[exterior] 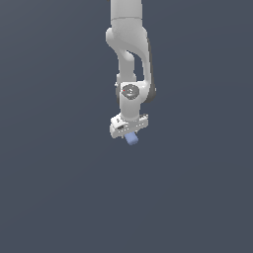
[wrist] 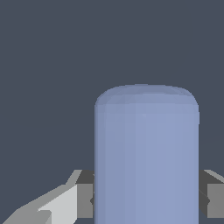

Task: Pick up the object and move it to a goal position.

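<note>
- Arm: we record one white-grey Panda arm hanging down from the top of the exterior view against a plain dark slate-blue background.
- Gripper: white, pointing down, its fingers clamped on either side of the peg.
- Peg: we note a small periwinkle-blue stubby cylinder with a rounded end, held between the fingers and jutting just below the gripper in the exterior view, slightly tilted.
</note>
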